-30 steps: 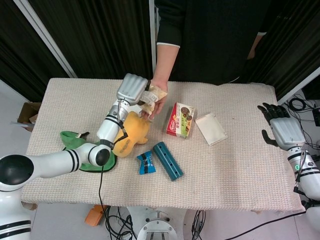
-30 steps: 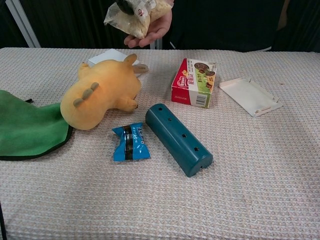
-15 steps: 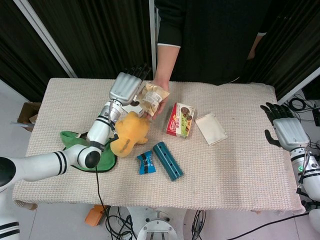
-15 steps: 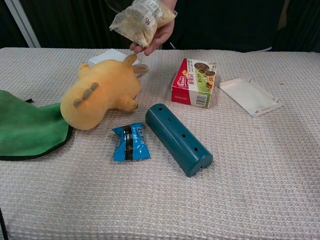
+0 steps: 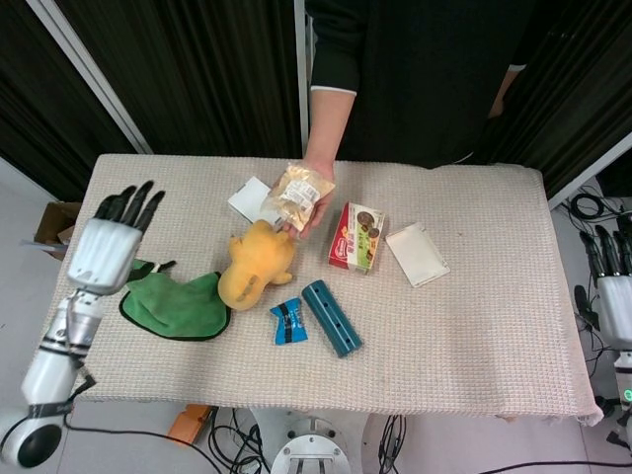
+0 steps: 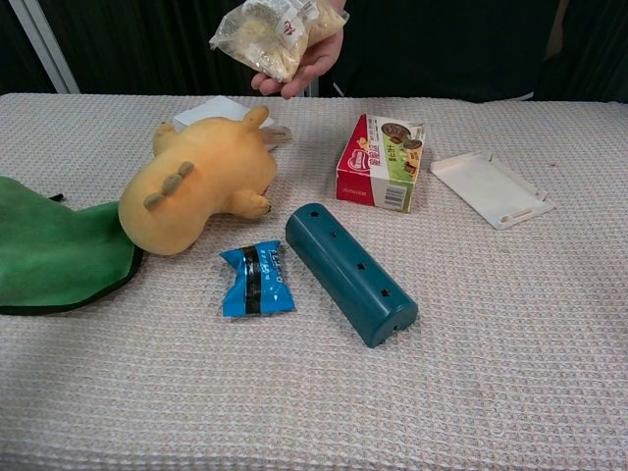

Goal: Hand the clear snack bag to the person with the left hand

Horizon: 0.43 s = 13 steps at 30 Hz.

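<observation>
Clear snack bag (image 5: 298, 191), a see-through plastic pouch w/ pale crumbly bits inside, sits in the person's hand (image 5: 314, 202) above the far edge of the tabletop (image 5: 474, 326). In chest view the same bag (image 6: 278, 27) rests on the person's palm, up off the cloth.

Robot's left hand (image 5: 102, 249) is at the left end of the tabletop, well apart from the bag, fingers (image 5: 133, 202) spread wide & holding nothing. Right hand (image 5: 614, 286) shows only partly at the right edge; fingers look straight & nothing in them.

Judging by this, the handover looks done: bag is w/ the person, not the robot.

How the bag would handle, as a guess: light, soft, crinkly. Plastic is prob. slippery & the bits inside can crush, so no hard squeeze. Best hold is a flat pinch at the top seam or a corner, not the fat middle.

Other stuff on the tabletop: yellow plush toy (image 5: 255, 269) just beside a green cloth (image 5: 178, 306), small blue wrapped snack (image 5: 288, 321), dark teal tube w/ holes (image 5: 332, 317), red & green carton (image 5: 356, 237), flat white tray (image 5: 417, 254), white card (image 5: 250, 200) near the toy.
</observation>
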{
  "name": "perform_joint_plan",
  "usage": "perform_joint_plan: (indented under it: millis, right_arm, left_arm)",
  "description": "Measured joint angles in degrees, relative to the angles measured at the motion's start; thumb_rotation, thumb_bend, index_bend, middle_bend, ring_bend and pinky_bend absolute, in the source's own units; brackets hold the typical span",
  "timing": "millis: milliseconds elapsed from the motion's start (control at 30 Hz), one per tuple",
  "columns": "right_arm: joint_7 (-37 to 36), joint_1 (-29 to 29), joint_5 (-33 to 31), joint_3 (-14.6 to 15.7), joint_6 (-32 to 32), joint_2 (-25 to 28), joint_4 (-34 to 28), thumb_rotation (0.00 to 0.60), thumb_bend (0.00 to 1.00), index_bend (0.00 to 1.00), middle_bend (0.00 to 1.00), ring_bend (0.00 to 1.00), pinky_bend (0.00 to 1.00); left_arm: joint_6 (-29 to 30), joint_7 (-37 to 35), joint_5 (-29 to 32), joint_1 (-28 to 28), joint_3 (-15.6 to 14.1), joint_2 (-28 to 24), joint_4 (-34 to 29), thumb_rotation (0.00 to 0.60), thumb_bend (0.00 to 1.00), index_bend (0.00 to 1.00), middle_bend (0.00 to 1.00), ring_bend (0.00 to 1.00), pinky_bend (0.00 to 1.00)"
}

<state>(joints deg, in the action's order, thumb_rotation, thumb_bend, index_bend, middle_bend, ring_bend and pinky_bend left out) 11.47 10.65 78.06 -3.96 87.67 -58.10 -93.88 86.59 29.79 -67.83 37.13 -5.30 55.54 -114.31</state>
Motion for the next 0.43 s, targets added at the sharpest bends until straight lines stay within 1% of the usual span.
perform_joint_plan:
  millis: [67,100,200,233,300,433]
  right_arm:
    - [0.9,-3.8,0.5,1.2,3.9,-3.3,1.8,0.6,0.33,0.0,0.0,0.0,0.0]
    - [1.3,-5.2,0.7,1.7,5.1,-4.6,2.8,0.6,0.33,0.0,0.0,0.0,0.0]
    - [2.2,-8.5,1.7,3.3,7.5,-8.2,5.3,0.6,0.33,0.0,0.0,0.0,0.0]
    - [2.3,-8.9,2.1,3.6,7.7,-8.6,5.5,0.6,0.33,0.0,0.0,0.0,0.0]
    - [2.3,-9.1,2.5,3.7,7.4,-8.7,5.5,0.6,0.33,0.0,0.0,0.0,0.0]
    - [2.0,-8.8,3.1,3.4,5.7,-8.0,4.6,0.6,0.33,0.0,0.0,0.0,0.0]
  left_arm:
    - [3.2,-2.8,-4.0,-6.4,-3.6,-0.5,1.9,0.508,0.01,0.03,0.03,0.06,0.18]
    - [4.8,-5.1,-5.7,-10.2,-5.9,-0.7,3.6,0.502,0.01,0.03,0.03,0.06,0.18]
    - [7.1,-10.2,-8.6,-17.5,-10.5,-0.4,9.0,0.493,0.01,0.03,0.03,0.06,0.18]
    - [7.5,-11.2,-9.3,-19.0,-11.3,0.0,10.6,0.494,0.01,0.03,0.03,0.06,0.18]
    - [8.5,-13.0,-10.8,-21.6,-11.6,1.2,13.7,0.495,0.01,0.03,0.03,0.06,0.18]
    - [9.6,-15.6,-12.8,-24.4,-9.6,3.2,16.9,0.493,0.01,0.03,0.03,0.06,0.18]
